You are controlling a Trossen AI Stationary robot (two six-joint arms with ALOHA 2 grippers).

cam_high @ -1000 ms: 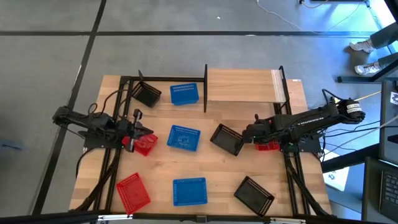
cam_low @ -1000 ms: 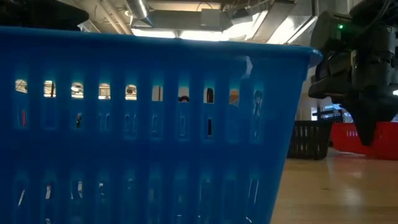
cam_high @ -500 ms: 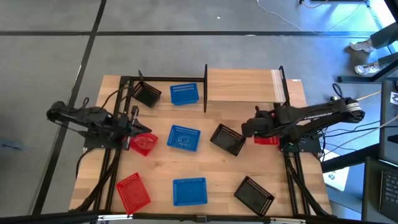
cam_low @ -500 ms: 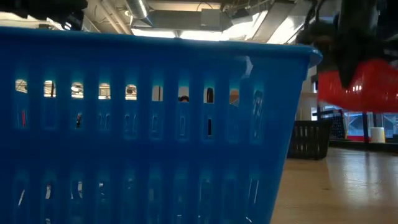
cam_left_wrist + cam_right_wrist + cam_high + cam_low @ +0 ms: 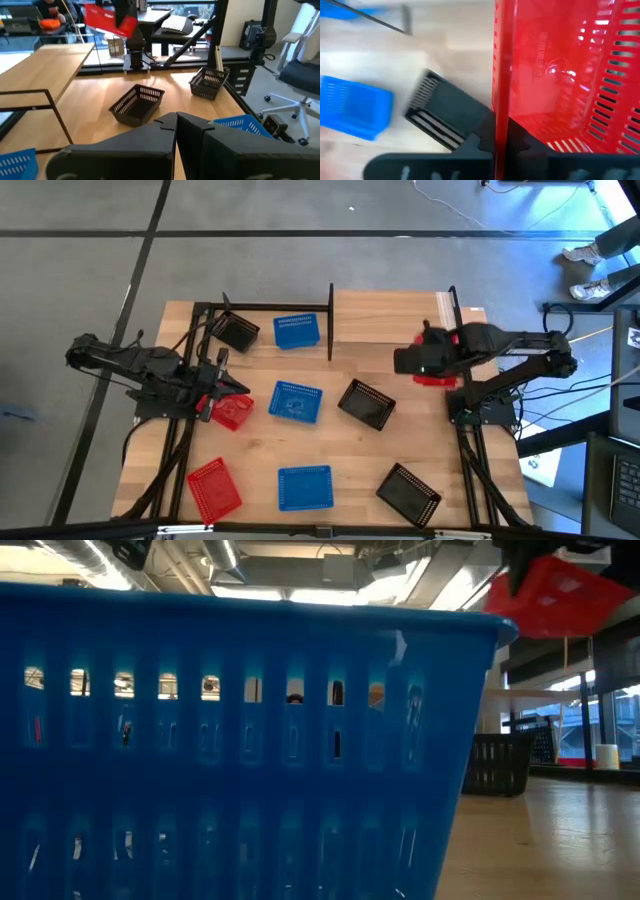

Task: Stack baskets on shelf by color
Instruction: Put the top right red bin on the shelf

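From above: my right claw (image 5: 432,370) holds a red basket (image 5: 436,376) lifted off the worktop (image 5: 330,450), just beside the shelf's (image 5: 390,318) right post. Step in hand, I judge: carrying it onto the shelf; next it must clear that post. Left claw (image 5: 212,392) is raised well above another red basket (image 5: 232,412); shut and empty.

Low view: red basket (image 5: 560,595) aloft.

Right wrist: fingers pinched on its wall (image 5: 501,75).
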